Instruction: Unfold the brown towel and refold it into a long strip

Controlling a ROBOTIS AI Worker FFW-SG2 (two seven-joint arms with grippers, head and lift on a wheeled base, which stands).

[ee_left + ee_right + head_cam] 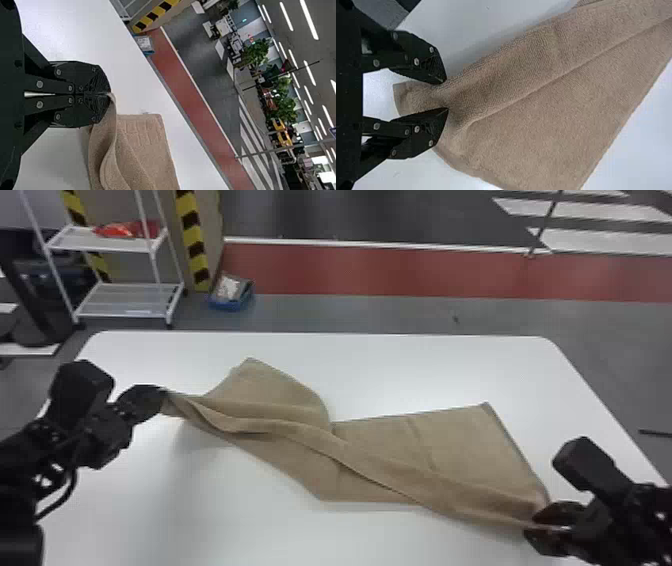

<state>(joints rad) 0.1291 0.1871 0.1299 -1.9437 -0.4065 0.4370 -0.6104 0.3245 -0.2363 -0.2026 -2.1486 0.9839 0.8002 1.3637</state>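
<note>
Nearest the camera, at the lower left of the head view, the robot's left arm reaches in over the white counter. Its left hand is closed tight on a corner of the brown towel, its fingertips meeting with the cloth pinched between them; in the left wrist view the towel droops away from that grip in soft folds. Across at the lower right, the right hand is parted, a gap showing between its two fingers, and the opposite corner of the towel lies bunched in that gap with its hemmed edge sticking through. Between the hands the towel stretches slantwise over the counter, a long rolled fold running along it. One flap fans out on the far side near the left hand, another on the far side near the right hand, and a smaller piece lies on the near side. Beyond the counter stand a white rack and a blue bin on the floor
</note>
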